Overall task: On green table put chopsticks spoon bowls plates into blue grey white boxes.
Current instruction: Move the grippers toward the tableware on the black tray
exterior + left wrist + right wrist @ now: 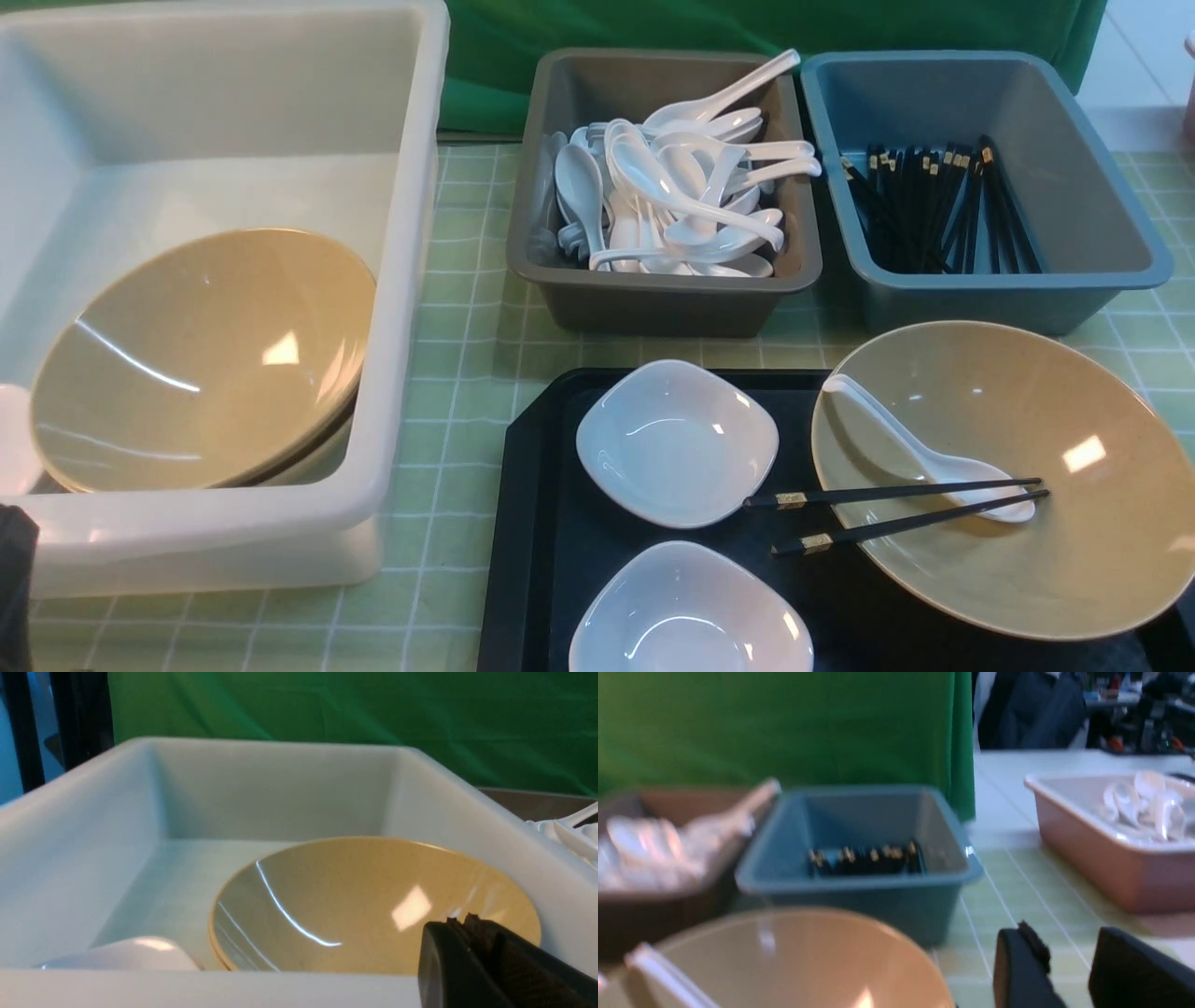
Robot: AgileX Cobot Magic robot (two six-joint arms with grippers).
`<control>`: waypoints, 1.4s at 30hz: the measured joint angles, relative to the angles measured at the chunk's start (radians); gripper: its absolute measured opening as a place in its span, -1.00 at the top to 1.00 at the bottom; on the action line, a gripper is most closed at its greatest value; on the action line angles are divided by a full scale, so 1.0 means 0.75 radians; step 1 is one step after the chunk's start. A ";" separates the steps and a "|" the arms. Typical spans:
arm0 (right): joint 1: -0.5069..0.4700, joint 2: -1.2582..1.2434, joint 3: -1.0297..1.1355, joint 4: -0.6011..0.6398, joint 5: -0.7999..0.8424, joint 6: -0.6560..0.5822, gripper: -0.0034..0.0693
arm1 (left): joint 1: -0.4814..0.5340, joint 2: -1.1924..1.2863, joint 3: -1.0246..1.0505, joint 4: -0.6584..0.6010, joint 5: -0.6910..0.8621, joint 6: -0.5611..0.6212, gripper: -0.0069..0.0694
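Left pincer (pixel 460 920) closed on nothing, near the white box (pixel 280 989); right pincer (pixel 1064 933) open, gripping nothing. Front view, lower right: a bowl (pixel 1074 560) on the black tray (pixel 551 560) carries the spoon (pixel 920 448) and chopsticks (pixel 896 509). Two plates (pixel 677 443) sit to its left, with stacked bowls (pixel 201 364) in the white box at frame left.

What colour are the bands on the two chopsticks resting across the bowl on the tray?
Gold bands on black chopsticks; clearest in the front view.
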 joint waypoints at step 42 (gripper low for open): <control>0.521 1.416 -1.077 0.261 1.018 -0.868 0.26 | -0.756 1.011 -1.007 -0.203 0.476 -0.009 0.82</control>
